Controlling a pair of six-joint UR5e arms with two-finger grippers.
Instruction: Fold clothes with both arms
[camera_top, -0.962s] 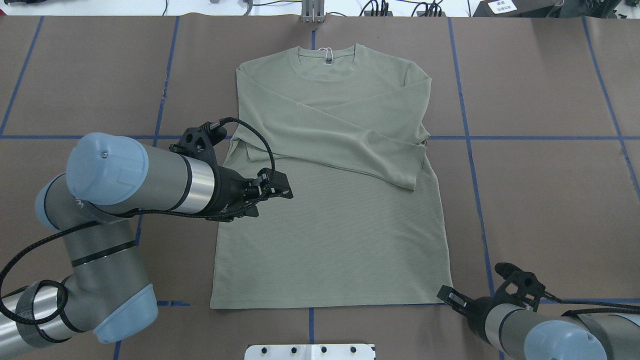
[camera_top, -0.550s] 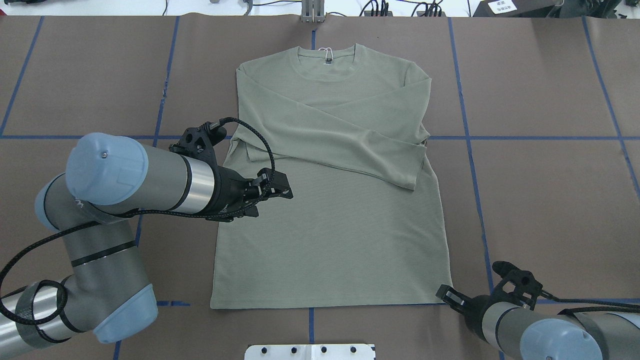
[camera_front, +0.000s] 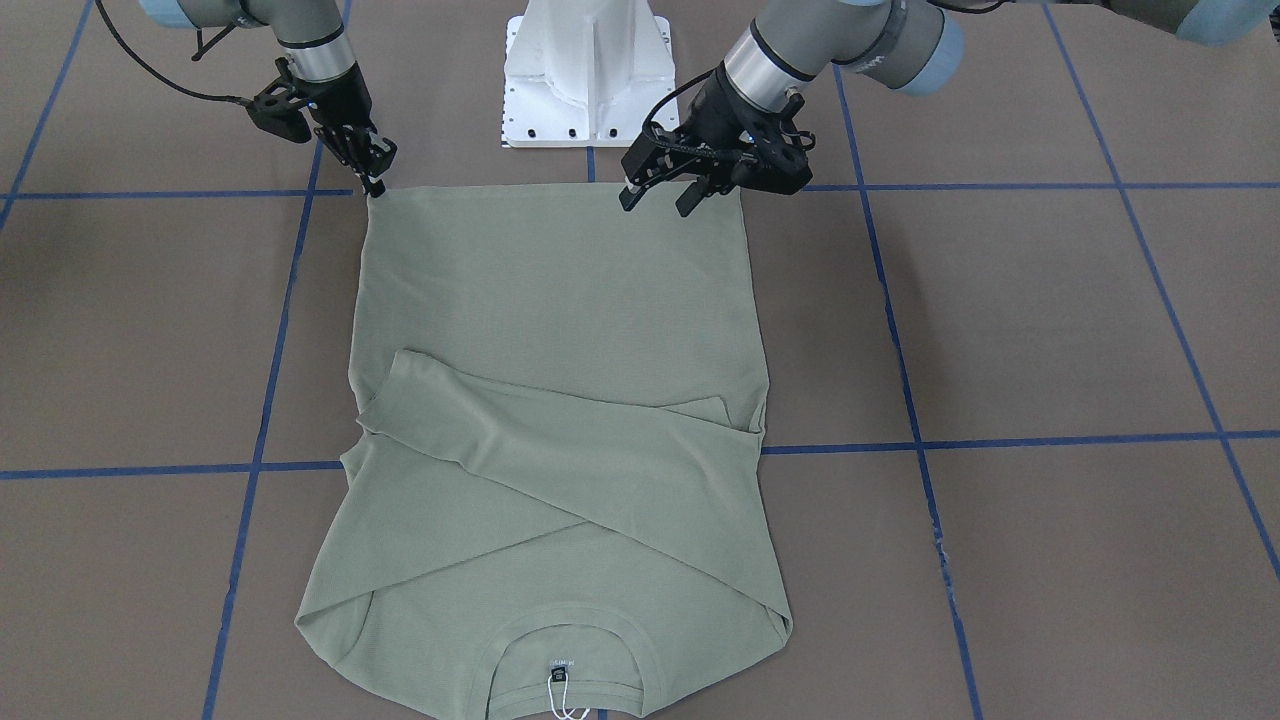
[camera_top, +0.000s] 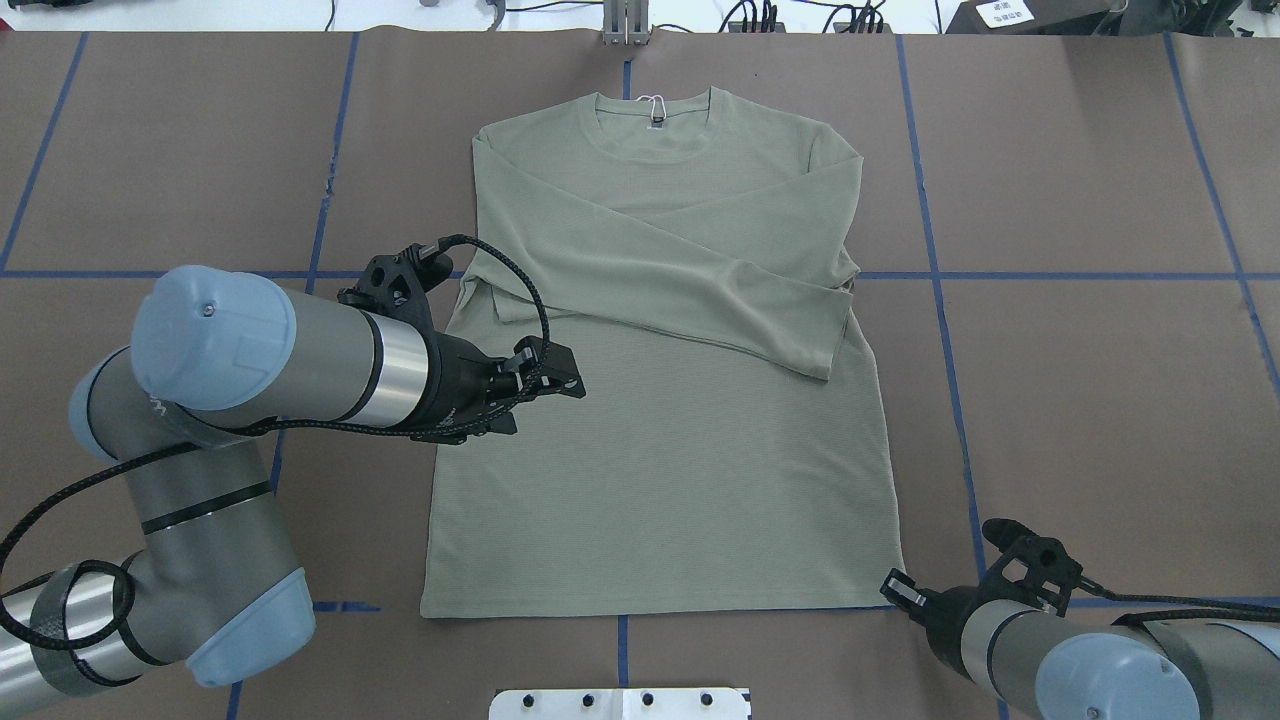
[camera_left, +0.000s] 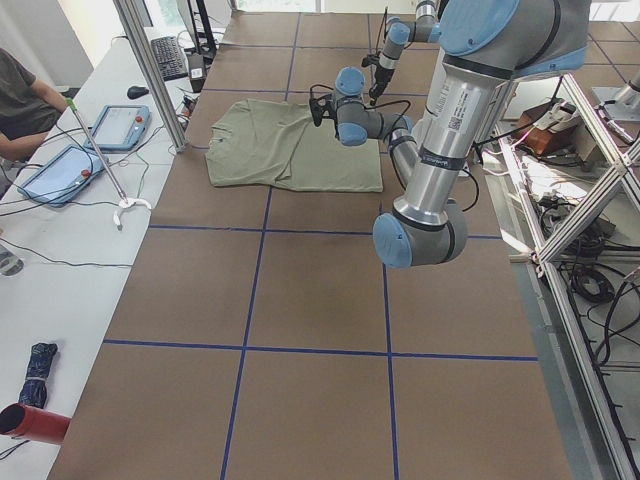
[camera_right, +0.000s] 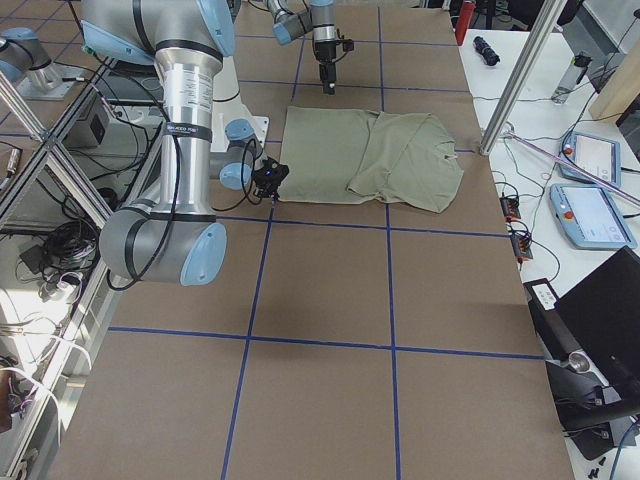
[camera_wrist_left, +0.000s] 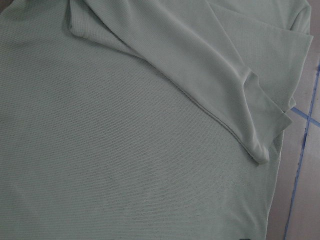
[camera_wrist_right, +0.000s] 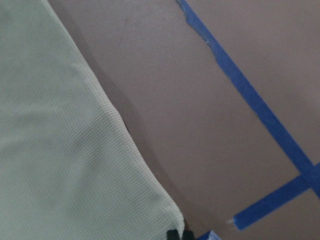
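Sage-green long-sleeved knit shirt (camera_top: 660, 480) flat on brown blue-taped table (camera_top: 1100, 400), sleeves crossed over chest; black left gripper (camera_front: 660, 197) spread wide above torso (holding nothing); black right gripper (camera_front: 372, 180) narrow at hem corner, cannot tell if pinching; risk: one-corner lift skews fold, sleeves slide.

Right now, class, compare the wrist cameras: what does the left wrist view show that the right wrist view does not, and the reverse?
Only the left wrist view shows the folded sleeve, its cuff lying on the green shirt's body. Only the right wrist view shows the hem corner, with the right gripper's fingertips right at it. Both show the shirt, the brown table and blue tape.
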